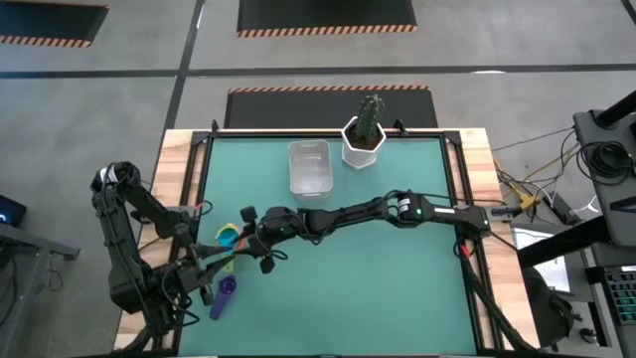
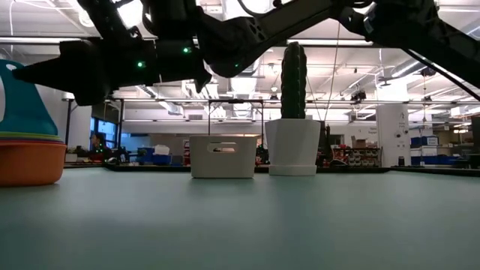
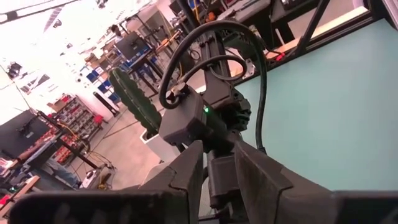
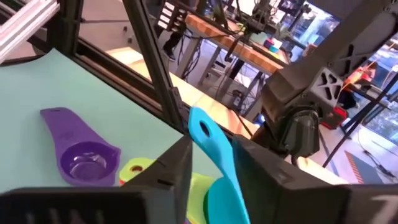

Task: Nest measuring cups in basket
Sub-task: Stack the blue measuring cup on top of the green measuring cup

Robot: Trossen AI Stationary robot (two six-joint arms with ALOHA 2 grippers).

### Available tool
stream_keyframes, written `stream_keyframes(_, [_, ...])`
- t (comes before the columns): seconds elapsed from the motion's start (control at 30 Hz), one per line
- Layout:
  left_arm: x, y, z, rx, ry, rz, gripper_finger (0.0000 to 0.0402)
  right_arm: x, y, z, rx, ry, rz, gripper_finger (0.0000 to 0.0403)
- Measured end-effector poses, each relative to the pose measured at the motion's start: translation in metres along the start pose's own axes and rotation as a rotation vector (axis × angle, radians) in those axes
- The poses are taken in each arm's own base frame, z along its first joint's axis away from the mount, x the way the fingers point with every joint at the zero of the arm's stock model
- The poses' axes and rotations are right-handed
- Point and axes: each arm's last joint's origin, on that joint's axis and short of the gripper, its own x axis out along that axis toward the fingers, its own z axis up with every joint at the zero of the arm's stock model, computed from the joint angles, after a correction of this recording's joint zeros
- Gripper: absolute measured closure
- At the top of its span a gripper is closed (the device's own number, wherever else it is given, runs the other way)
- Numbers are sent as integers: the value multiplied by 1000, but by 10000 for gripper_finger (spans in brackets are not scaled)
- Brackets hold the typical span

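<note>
Near the table's left edge stands a stack of measuring cups (image 1: pixel 229 242), its orange bottom cup (image 2: pixel 30 161) resting on the green mat. On top of it is a teal cup (image 2: pixel 22 97). My right gripper (image 4: pixel 214 171) reaches across the table from the right and is closing on this cup. A yellow-green cup (image 4: pixel 140 169) shows just under it. A purple cup (image 1: pixel 223 296) lies alone on the mat nearer the front. My left gripper (image 1: pixel 211 264) stands level just left of the stack. The clear basket (image 1: pixel 309 167) stands at the far middle. My right gripper is closing on the teal cup's flat handle (image 4: pixel 214 155) with its two fingers, which come in level from the table's right side. The handle slants up between them, its free end with the hole (image 4: pixel 200 127) above the fingers. The bowl (image 4: pixel 225 200) sits low, over the stack.
A white pot with a cactus (image 1: pixel 364 139) stands right of the basket at the far edge. A black frame rail (image 1: pixel 199 189) runs along the mat's left side, close to the stack. The mat's middle and right (image 1: pixel 378 288) are bare.
</note>
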Motion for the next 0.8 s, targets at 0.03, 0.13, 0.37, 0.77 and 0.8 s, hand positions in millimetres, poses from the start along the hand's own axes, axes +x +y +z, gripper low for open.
stream_keyframes(0.03, [0, 0, 0, 1, -2, 1, 326, 0, 0, 0, -5, -2, -1, 309])
stream_keyframes(0.13, [0, 0, 0, 5, -4, 1, 326, 0, 0, 0, -9, -2, -1, 337])
stream_keyframes(0.37, [0, 0, 0, 11, -4, 1, 326, 0, -1, 1, -53, -8, -7, 387])
stream_keyframes(0.77, [0, 0, 0, 11, -5, 2, 326, 0, -2, 3, -138, -29, -37, 394])
stream_keyframes(0.8, [0, 0, 0, 11, -5, 2, 326, 0, -3, 3, -146, -26, -43, 394])
